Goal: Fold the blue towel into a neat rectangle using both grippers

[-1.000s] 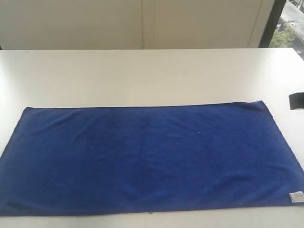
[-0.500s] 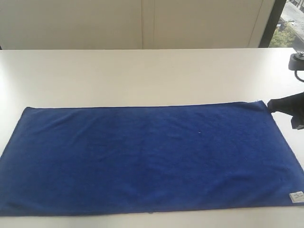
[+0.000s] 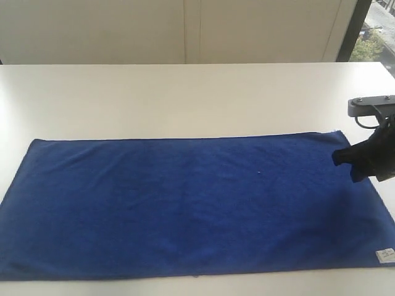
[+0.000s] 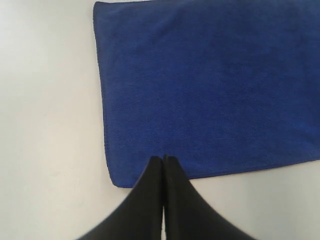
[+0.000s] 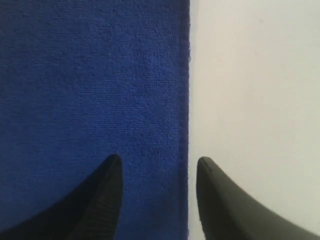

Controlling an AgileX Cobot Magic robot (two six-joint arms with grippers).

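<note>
The blue towel (image 3: 185,206) lies flat and unmoved along the table's (image 3: 185,92) near edge, its white label (image 3: 386,254) toward the near right corner. The right gripper (image 3: 347,163), half a second ago just off the towel's far right corner, has come in over that end. Its fingers (image 5: 100,200) are spread and empty, straddling the towel's edge. The left gripper (image 4: 163,159) has its fingers pressed together, holding nothing, over a long edge near a corner.

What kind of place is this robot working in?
Probably an office or lab room, indoors: a broad white table with a blue towel spread flat on it, plain pale wall panels behind, and a window at the corner showing trees outside.
</note>
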